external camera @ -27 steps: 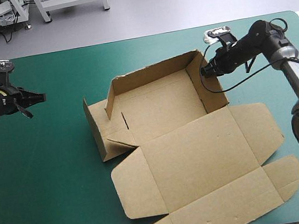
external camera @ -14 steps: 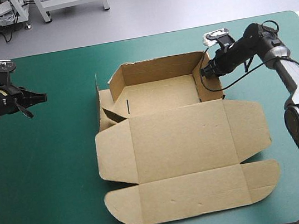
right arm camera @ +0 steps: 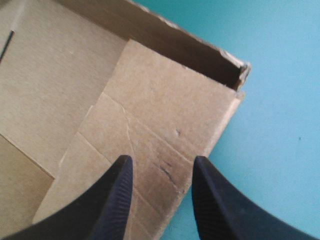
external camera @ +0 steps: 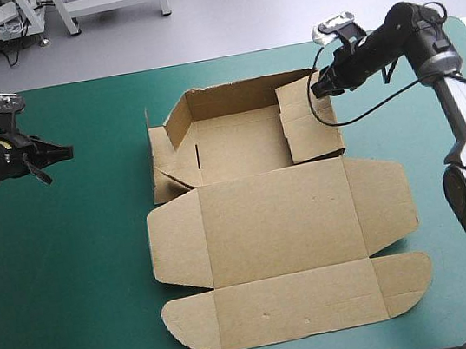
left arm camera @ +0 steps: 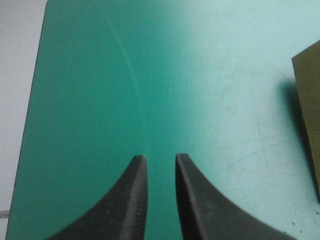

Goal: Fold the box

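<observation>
though the left wrist view catches only a cut-off brown edge of the box (left arm camera: pixel 307 100), the high view shows it whole in the middle of the table (external camera: pixel 81 276), tray part toward the far edge and lid flat toward the near edge. whether the right gripper (external camera: pixel 319 90) touches the board is hard to tell; its black fingers (right arm camera: pixel 120 200) stand well apart over the tray's right wall. just before, that wall stood upright; now it leans inward over the tray floor. the back wall is upright, the left wall half raised. the left gripper (external camera: pixel 59 153) hangs near the table's left edge, its fingers narrowly apart with only teal-green cover between them.
</observation>
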You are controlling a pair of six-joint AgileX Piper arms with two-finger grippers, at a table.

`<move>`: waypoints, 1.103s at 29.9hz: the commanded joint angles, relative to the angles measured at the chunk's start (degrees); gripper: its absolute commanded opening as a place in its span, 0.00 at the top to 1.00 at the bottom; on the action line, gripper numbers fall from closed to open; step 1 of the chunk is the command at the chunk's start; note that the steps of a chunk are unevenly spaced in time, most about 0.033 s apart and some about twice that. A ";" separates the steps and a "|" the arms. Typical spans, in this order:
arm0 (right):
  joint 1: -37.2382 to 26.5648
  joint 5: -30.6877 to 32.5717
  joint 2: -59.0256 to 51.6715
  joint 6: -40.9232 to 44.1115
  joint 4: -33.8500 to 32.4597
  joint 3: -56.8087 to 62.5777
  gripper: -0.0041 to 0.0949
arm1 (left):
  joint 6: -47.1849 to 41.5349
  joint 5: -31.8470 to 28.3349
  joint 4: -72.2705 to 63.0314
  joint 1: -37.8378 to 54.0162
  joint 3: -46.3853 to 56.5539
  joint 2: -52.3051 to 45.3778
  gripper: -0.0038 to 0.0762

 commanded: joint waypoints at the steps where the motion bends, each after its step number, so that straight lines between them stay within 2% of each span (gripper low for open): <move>1: -0.08 3.42 -3.52 1.84 1.70 -8.62 0.58 | -0.05 -3.16 -0.20 -0.06 -1.44 -1.78 0.77; 8: -0.08 3.68 -5.13 14.48 -3.25 -14.68 0.58 | -0.05 -3.16 -0.09 -0.06 -1.44 -1.78 0.77; 14: -0.08 3.65 -5.22 14.86 -5.55 -13.40 0.58 | -0.05 -3.16 -0.09 -0.06 -1.44 -1.78 0.77; 21: -0.08 3.65 -5.11 14.86 -6.44 -4.20 0.58 | -0.29 -3.35 -0.09 -0.06 -1.44 -1.78 0.77; 26: -0.08 3.19 -5.11 12.64 -4.35 1.03 0.58 | -0.29 -3.35 -0.09 -0.06 -1.44 -1.78 0.77; 33: -0.08 2.88 -4.78 11.60 -2.39 1.91 0.58 | -0.29 -3.22 -0.09 -0.06 -1.44 -1.78 0.77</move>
